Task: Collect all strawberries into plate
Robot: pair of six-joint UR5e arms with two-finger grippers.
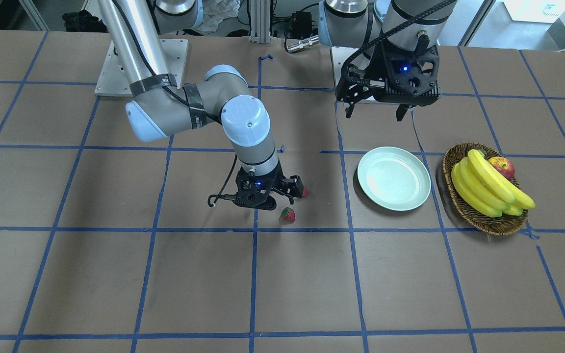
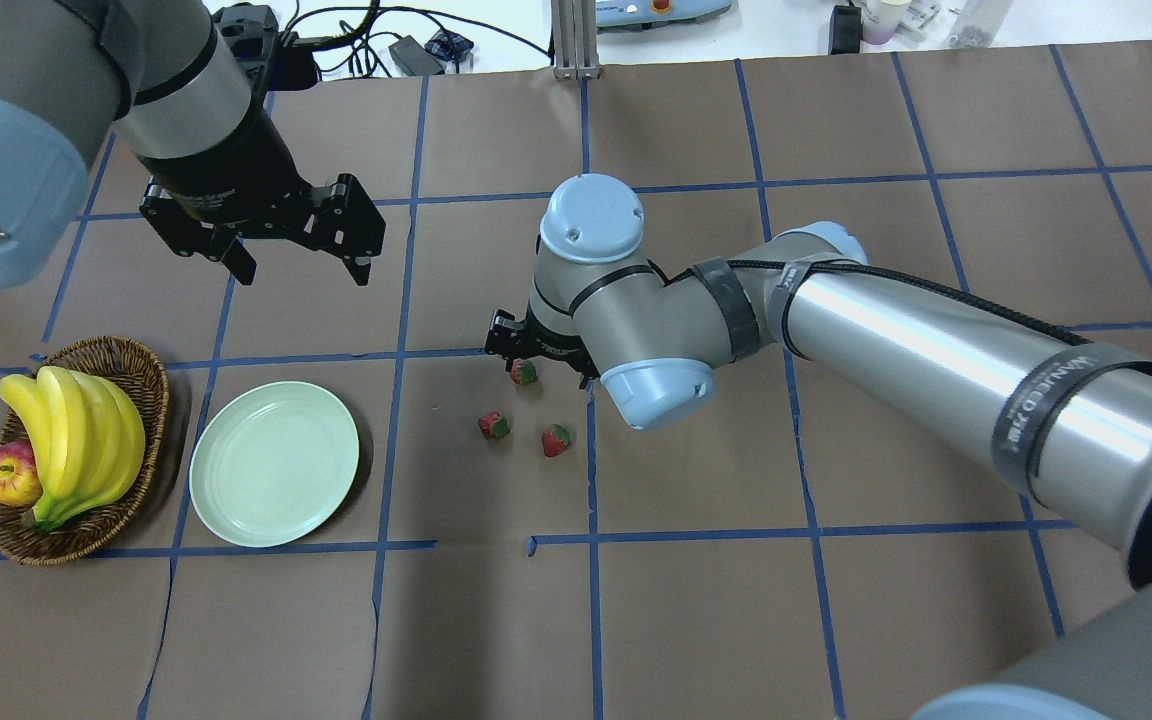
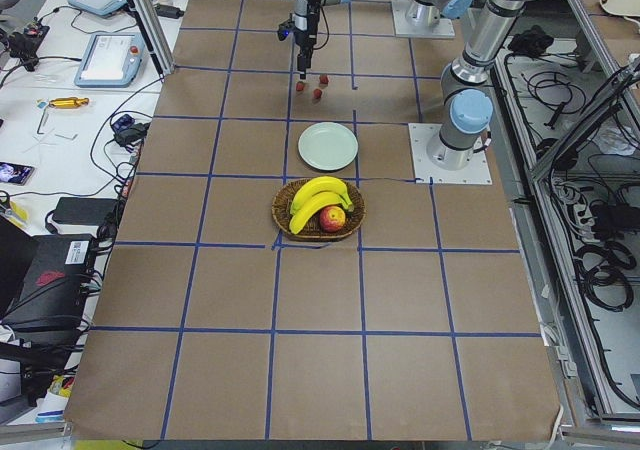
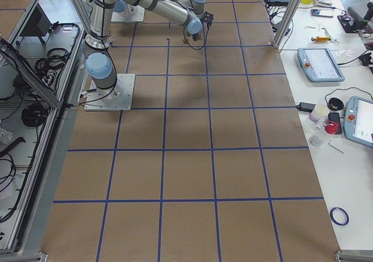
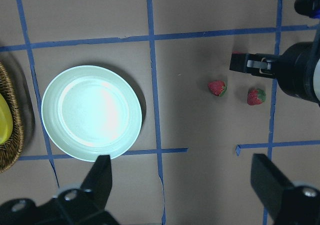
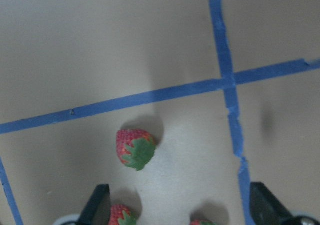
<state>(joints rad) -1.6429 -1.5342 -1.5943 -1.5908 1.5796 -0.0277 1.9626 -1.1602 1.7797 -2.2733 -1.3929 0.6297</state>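
Three strawberries lie close together mid-table (image 2: 524, 372), (image 2: 493, 426), (image 2: 555, 440). My right gripper (image 2: 534, 362) is open and low over the table at the first one. In the right wrist view one strawberry (image 6: 135, 147) lies ahead of the fingers (image 6: 97, 205), and two more (image 6: 120, 216), (image 6: 200, 222) show at the bottom edge between them. The pale green plate (image 2: 274, 462) is empty, to the strawberries' left. My left gripper (image 2: 296, 265) is open and empty, raised beyond the plate.
A wicker basket (image 2: 141, 375) holding bananas (image 2: 76, 430) and an apple (image 2: 9, 473) stands just left of the plate. Blue tape lines grid the brown table.
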